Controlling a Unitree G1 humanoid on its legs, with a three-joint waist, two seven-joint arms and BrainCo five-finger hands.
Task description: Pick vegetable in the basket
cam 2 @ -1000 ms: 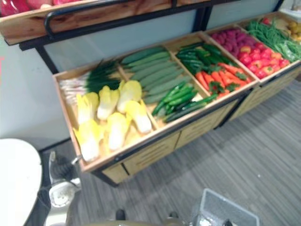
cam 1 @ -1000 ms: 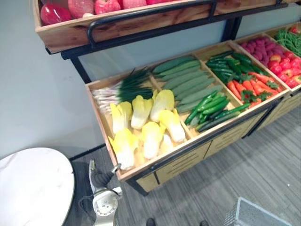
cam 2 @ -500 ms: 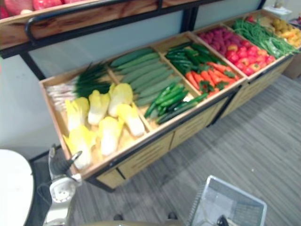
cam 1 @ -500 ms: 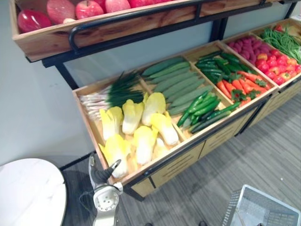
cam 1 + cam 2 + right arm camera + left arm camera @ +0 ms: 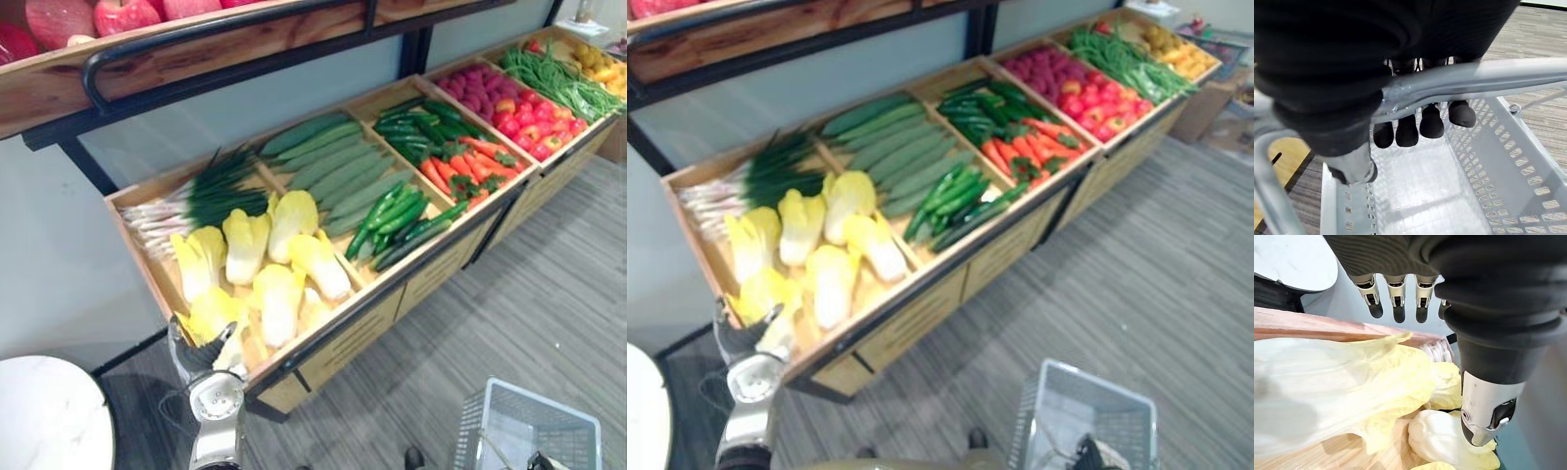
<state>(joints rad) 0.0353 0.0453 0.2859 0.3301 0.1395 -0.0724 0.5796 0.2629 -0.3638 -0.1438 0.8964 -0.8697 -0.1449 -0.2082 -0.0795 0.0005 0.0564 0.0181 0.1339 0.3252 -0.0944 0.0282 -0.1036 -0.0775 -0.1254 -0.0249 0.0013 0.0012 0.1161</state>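
Note:
Several pale yellow cabbages (image 5: pixel 279 299) lie in the leftmost compartment of the wooden crate (image 5: pixel 323 333). My left hand (image 5: pixel 199 354) hovers at that crate's front left corner, next to the nearest cabbage (image 5: pixel 1327 387). Its fingers (image 5: pixel 1398 291) are straight, its thumb (image 5: pixel 1484 416) stands apart, and it holds nothing. A silver mesh basket (image 5: pixel 549 421) hangs low at the right over the floor. My right hand (image 5: pixel 1405 129) has its fingers curled round the basket's metal handle (image 5: pixel 1474 76). The basket's bottom (image 5: pixel 1415 186) is bare.
The crate also holds spring onions (image 5: pixel 196 196), long cucumbers (image 5: pixel 333 166), small green ones (image 5: pixel 392 211) and carrots (image 5: pixel 470 166). A second crate (image 5: pixel 529 88) of red and green produce adjoins on the right. An apple shelf with a black rail (image 5: pixel 225 29) overhangs. A white round table (image 5: pixel 44 416) stands at the lower left.
The camera has swung, sliding the crates left and bringing more of the basket into view. My left hand has moved to the crate's front corner, beside the nearest cabbage.

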